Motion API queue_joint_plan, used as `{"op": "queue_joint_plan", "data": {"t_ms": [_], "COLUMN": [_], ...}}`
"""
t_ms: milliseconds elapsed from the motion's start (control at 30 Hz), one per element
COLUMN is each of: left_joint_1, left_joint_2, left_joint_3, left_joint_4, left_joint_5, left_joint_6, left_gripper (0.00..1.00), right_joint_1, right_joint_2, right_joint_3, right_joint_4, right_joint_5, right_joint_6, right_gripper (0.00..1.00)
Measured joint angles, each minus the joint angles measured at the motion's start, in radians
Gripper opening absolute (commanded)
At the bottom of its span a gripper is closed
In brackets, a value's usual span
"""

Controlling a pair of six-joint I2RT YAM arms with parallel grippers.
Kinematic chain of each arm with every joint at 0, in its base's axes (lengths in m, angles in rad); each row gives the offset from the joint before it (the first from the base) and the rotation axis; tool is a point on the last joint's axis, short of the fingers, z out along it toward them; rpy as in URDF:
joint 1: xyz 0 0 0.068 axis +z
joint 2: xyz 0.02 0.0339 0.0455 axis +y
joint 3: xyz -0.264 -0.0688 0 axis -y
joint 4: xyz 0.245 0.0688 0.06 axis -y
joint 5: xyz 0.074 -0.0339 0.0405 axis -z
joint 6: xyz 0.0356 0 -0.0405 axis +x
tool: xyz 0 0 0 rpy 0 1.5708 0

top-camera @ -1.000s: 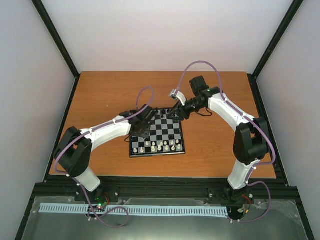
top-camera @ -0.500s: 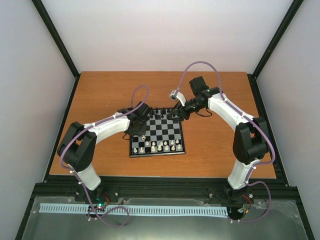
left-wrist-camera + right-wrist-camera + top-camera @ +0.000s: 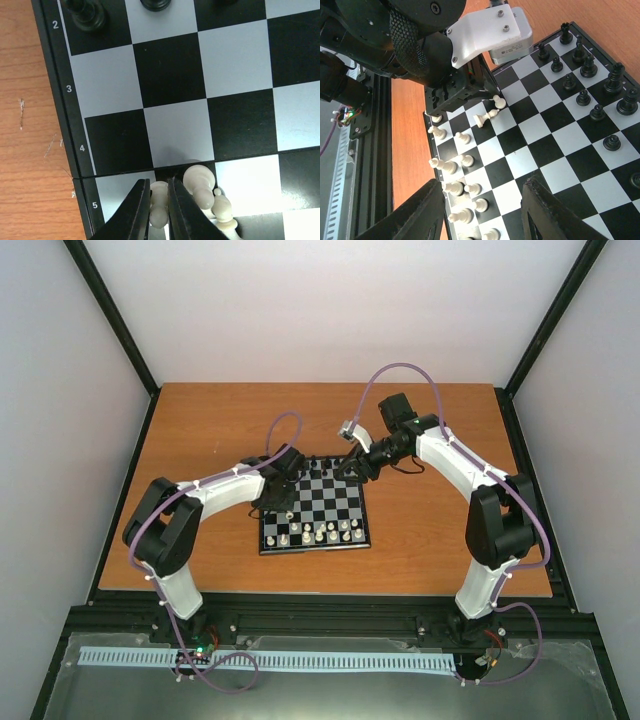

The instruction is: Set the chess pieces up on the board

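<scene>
The board (image 3: 331,502) lies mid-table, with cream-white chess pieces (image 3: 320,533) along its near side and black ones (image 3: 325,467) along its far side. My left gripper (image 3: 279,502) is low over the board's left edge. In the left wrist view its gripper (image 3: 159,196) is shut on a small white pawn (image 3: 159,192), and two more white pieces (image 3: 200,182) lean close on the right. My right gripper (image 3: 346,469) hovers over the far right corner. In the right wrist view its gripper (image 3: 482,215) is open, with white pieces and board squares (image 3: 547,150) showing between the fingers.
The right wrist view shows white pieces (image 3: 452,167) crowded along the board's left columns, one white piece (image 3: 485,118) lying tilted, and black pieces (image 3: 590,65) in two rows at the upper right. The left arm's wrist (image 3: 420,45) looms at the upper left. Orange table (image 3: 200,440) surrounds the board.
My left jaws have narrowed onto the white pawn, and the left arm's elbow has swung slightly toward the board. The right arm has stayed still.
</scene>
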Motion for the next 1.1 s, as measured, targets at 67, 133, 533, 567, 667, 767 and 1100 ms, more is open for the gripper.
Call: {"op": "queue_joint_plan", "data": {"t_ms": [67, 133, 533, 567, 667, 767, 1100], "left_joint_1": [0.0, 0.001, 0.002, 0.002, 0.002, 0.002, 0.002], "left_joint_2": [-0.001, -0.01, -0.187, -0.186, -0.184, -0.176, -0.136], "left_joint_3": [0.0, -0.001, -0.114, -0.122, -0.138, -0.138, -0.138], "left_joint_4": [-0.001, -0.008, -0.059, -0.059, -0.059, -0.055, -0.045], "left_joint_5": [0.0, -0.001, 0.024, 0.03, 0.054, 0.065, 0.061], "left_joint_6": [0.0, 0.0, -0.005, -0.004, -0.004, -0.004, -0.004], "left_gripper": [0.12, 0.12, 0.11, 0.11, 0.11, 0.11, 0.11], "right_joint_1": [0.0, 0.0, 0.0, 0.0, 0.0, 0.0, 0.0], "right_joint_2": [0.0, 0.0, 0.014, 0.014, 0.014, 0.014, 0.014], "right_joint_3": [0.0, 0.0, 0.0, 0.0, 0.0, 0.0, 0.0], "right_joint_4": [-0.004, -0.008, -0.013, -0.013, -0.013, -0.013, -0.014], "right_joint_5": [-0.001, -0.003, -0.004, -0.004, -0.005, -0.005, -0.004], "right_joint_6": [0.0, -0.001, -0.005, -0.005, -0.005, -0.005, -0.007], "right_gripper": [0.42, 0.42, 0.42, 0.42, 0.42, 0.42, 0.42]}}
